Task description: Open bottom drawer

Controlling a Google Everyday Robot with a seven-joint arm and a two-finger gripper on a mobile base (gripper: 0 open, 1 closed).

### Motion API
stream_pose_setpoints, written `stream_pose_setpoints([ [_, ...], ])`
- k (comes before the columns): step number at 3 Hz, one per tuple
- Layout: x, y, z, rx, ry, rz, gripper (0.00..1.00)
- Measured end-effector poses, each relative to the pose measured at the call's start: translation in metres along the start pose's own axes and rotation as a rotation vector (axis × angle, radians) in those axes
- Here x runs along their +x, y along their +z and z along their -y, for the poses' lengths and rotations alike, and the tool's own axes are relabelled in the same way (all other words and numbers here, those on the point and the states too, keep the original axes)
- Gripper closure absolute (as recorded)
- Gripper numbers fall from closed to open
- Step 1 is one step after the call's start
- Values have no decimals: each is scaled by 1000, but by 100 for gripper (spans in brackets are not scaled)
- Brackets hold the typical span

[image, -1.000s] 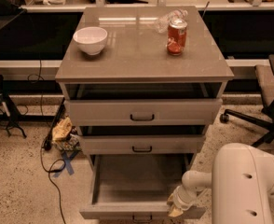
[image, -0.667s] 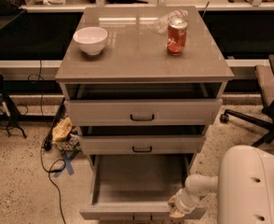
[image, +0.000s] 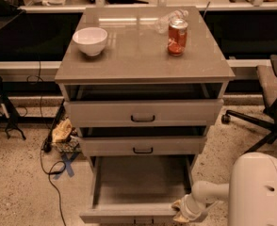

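The bottom drawer [image: 138,182] of the grey cabinet is pulled far out, showing its plain grey tray. Its front edge [image: 124,215] lies at the bottom of the camera view, and only a trace of its handle shows at the frame edge. My gripper [image: 181,211] is at the drawer's front right corner, right against the drawer front. The white arm [image: 261,192] reaches in from the lower right. The top drawer [image: 143,112] and the middle drawer [image: 142,146] each stand slightly ajar, with black handles.
On the cabinet top [image: 138,60] stand a white bowl [image: 90,40], a red can [image: 177,36] and a clear plastic bottle [image: 169,18] lying behind it. An office chair [image: 270,102] stands at the right. Cables and crumpled paper [image: 63,131] lie on the floor at the left.
The arm and gripper have shifted slightly down and right at the drawer's front corner. The bottom drawer stays pulled out.
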State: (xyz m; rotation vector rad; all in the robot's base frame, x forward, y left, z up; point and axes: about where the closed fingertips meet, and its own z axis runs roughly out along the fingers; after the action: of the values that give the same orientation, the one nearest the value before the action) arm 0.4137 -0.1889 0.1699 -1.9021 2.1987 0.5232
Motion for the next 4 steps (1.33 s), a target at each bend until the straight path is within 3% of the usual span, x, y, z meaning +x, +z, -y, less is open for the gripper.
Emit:
stream_pose_setpoints([
  [2,9,7,-11,-17,3,20,100],
  [4,8,8,-12,-21,4,21,58],
])
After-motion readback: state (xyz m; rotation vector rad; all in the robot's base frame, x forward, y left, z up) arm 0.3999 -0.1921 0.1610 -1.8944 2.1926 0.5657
